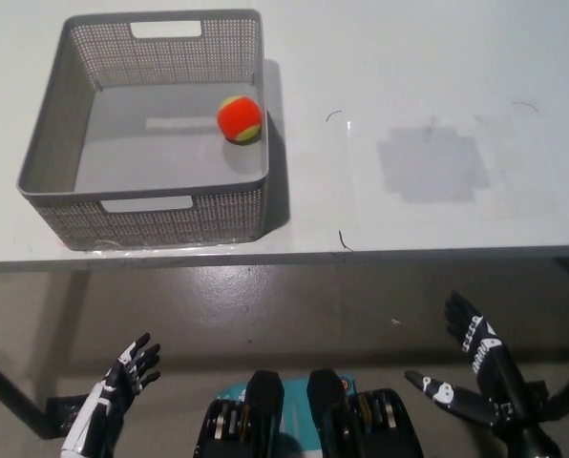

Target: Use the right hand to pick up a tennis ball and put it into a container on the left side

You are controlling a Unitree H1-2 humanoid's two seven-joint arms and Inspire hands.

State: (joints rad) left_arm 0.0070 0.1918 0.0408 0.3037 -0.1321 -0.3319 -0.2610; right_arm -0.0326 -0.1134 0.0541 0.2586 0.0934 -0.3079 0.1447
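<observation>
An orange and yellow-green tennis ball point(239, 118) lies inside the grey mesh basket point(46, 153) on the left part of the white table, near the basket's right wall. My black right hand point(475, 372) hangs open below the table's front edge at the lower right, far from the ball and holding nothing. At the lower left, also below the table, my white left hand point(117, 386) rests open with its fingers spread.
The white table point(428, 86) carries a grey rectangular patch point(431, 164) to the right of the basket. Below the table's front edge lies brown floor point(294, 305).
</observation>
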